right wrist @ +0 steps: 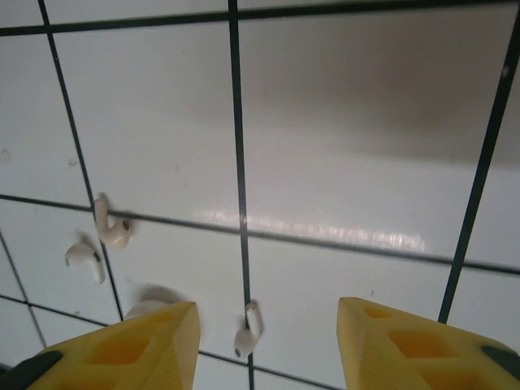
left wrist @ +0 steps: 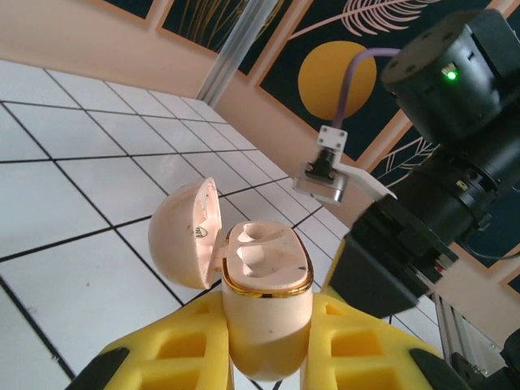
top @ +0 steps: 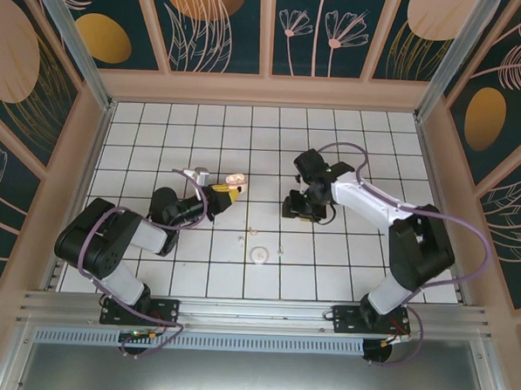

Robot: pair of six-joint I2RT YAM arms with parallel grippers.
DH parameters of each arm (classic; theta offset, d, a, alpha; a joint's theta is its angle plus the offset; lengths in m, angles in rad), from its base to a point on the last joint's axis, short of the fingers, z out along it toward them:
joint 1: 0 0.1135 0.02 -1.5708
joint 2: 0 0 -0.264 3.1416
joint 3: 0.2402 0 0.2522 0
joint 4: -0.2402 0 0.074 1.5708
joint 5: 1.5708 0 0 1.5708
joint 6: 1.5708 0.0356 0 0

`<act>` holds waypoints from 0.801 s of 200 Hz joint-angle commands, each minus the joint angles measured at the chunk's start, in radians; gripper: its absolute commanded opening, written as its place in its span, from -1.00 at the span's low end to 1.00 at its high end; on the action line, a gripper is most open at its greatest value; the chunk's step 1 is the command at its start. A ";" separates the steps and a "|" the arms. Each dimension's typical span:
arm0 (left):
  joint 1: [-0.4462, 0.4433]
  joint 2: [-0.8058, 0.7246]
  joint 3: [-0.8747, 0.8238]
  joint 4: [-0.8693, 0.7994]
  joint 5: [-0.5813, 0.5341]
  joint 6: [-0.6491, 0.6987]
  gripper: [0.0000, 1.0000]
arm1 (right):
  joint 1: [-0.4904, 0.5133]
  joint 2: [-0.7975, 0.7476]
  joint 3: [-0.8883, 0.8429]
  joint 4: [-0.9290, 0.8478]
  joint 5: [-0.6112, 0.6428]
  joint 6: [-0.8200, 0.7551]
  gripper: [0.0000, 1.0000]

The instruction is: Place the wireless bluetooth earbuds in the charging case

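The charging case (left wrist: pixel 264 317), pale pink-cream with a gold rim, stands upright with its lid (left wrist: pixel 183 236) swung open and both inner wells bare. My left gripper (left wrist: pixel 266 345) is shut on its body with yellow fingers (left wrist: pixel 162 353). From above, the case (top: pixel 235 181) is held over the table's middle by the left gripper (top: pixel 219 193). My right gripper (right wrist: pixel 266 315) hovers open above the tiles. One earbud (right wrist: pixel 248 329) lies on a grid line in the gap between its fingers. Two more pale pieces (right wrist: pixel 110 223) (right wrist: pixel 83 256) lie to the left. The right gripper (top: pixel 296 207) is right of the case.
A flat round pale disc (top: pixel 258 255) lies on the tiles near the front, with small pale specks (top: pixel 241 239) around it. The right arm's black body (left wrist: pixel 439 162) looms close to the held case. Peach walls (top: pixel 266 90) enclose the white grid table.
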 commanded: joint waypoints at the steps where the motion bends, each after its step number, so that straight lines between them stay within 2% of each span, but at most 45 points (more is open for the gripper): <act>1: 0.018 -0.017 -0.021 0.057 -0.020 -0.016 -0.69 | -0.040 0.078 0.101 -0.023 0.029 -0.124 -0.02; 47: 0.035 -0.017 -0.033 0.076 -0.020 -0.044 -0.69 | -0.126 0.290 0.316 0.021 0.024 -0.283 -0.01; 94: 0.038 -0.079 -0.010 -0.048 -0.034 0.000 -0.68 | -0.157 0.469 0.471 0.024 -0.022 -0.343 0.00; 120: 0.039 -0.117 0.012 -0.154 -0.034 0.046 -0.68 | -0.158 0.511 0.486 0.016 -0.035 -0.355 0.00; 160: 0.040 -0.136 0.030 -0.217 -0.029 0.077 -0.67 | -0.157 0.486 0.395 0.010 -0.049 -0.360 -0.02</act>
